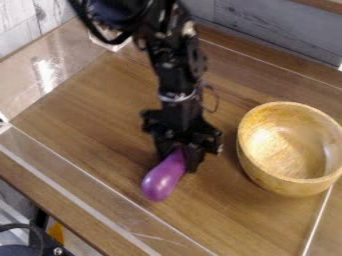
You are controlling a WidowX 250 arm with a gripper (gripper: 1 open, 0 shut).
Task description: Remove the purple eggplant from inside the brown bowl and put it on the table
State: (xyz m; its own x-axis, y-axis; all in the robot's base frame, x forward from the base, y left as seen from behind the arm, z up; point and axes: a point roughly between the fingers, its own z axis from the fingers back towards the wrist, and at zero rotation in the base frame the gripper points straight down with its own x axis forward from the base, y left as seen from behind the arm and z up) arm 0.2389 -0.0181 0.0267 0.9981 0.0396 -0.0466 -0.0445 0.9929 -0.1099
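The purple eggplant [164, 176] hangs low over the table [80, 120], its plump end pointing down toward the front edge. My gripper [179, 153] points straight down and is shut on the eggplant's upper end. The brown bowl [290, 147] stands to the right of the gripper, apart from it, with nothing inside. I cannot tell whether the eggplant's lower end touches the wood.
Low clear acrylic walls [94, 214] edge the tabletop along the front and left. The black arm [167, 50] reaches down from the upper left. A grey panelled wall runs behind the table at the top right.
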